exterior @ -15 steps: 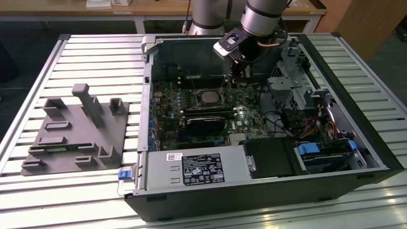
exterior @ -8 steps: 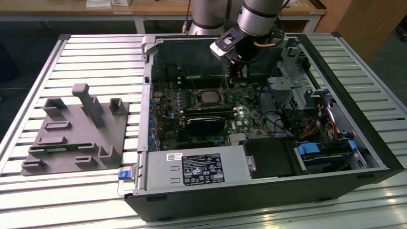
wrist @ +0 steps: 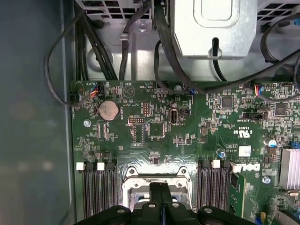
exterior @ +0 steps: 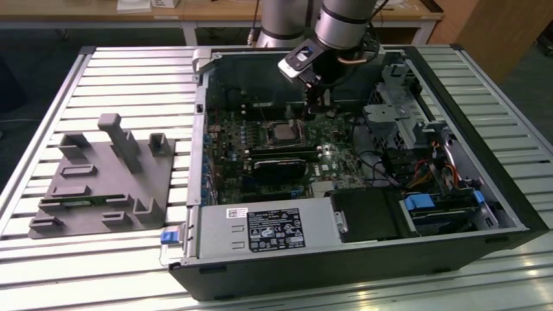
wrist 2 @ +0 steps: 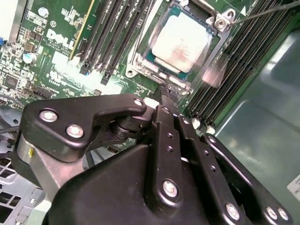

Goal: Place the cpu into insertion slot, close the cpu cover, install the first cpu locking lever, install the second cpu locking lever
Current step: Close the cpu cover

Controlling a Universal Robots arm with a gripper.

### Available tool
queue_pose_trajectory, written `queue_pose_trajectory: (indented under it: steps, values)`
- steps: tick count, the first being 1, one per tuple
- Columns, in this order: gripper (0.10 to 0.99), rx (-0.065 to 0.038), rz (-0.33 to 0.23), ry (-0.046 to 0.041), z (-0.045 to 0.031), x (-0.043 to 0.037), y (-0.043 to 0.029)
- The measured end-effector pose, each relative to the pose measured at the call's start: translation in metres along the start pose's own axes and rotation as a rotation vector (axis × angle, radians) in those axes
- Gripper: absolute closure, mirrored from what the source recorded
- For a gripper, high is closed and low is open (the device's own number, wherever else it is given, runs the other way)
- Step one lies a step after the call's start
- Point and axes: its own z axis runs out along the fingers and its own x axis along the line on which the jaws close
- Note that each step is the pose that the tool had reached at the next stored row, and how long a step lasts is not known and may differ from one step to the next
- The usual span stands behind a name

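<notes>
Cpu (wrist 2: 180, 42): sat in slot (wrist 2: 133, 65), cover (wrist 2: 212, 44) down.
Fingers (wrist 2: 161, 124): pressed together beside cover's edge.
Care: light, square push seemed wise.

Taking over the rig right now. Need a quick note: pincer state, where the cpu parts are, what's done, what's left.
Pincer: shut, nothing seen in it, tip at the socket's edge.
Cpu: seated in the insertion slot.
Cpu cover: looks lowered around the cpu.
Done: cpu placed, cover apparently closed.
Left: both locking levers. One thin lever looks unlatched.
</notes>
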Motion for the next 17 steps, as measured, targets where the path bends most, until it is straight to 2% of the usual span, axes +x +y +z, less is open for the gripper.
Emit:
queue_pose_trajectory:
  steps: [5,7,17]
  values:
    - [0.980,-0.014,0.000,0.0003,0.0013,-0.0001,-0.0086]
    - [0.980,-0.025,0.000,0.0003,0.0019,-0.0002,-0.0126]
    - [0.980,-0.122,0.001,0.0018,0.0068,-0.0005,-0.0364]
